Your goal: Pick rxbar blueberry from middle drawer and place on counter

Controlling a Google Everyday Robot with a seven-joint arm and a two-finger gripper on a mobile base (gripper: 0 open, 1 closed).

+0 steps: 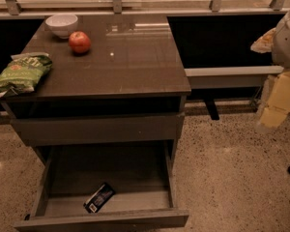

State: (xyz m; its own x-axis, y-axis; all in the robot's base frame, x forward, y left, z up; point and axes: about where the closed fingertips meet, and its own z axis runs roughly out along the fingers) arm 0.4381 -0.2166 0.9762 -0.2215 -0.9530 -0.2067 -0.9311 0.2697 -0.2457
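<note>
The rxbar blueberry (99, 197), a small dark navy bar with a white patch at its near end, lies flat and slanted on the floor of the open middle drawer (106, 219), near the drawer's front. The drawer is pulled far out below the narrower closed drawer front (96, 128). The glossy dark brown counter (130, 62) tops the cabinet. My gripper (274, 111) hangs at the far right edge of the view, above the floor, well away from the drawer and the bar, with nothing seen in it.
On the counter stand a white bowl (62, 24) at the back left, a red apple (79, 42) beside it, and a green chip bag (20, 74) overhanging the left edge. Speckled terrazzo floor (232, 178) lies to the right. A railing and a low ledge run behind.
</note>
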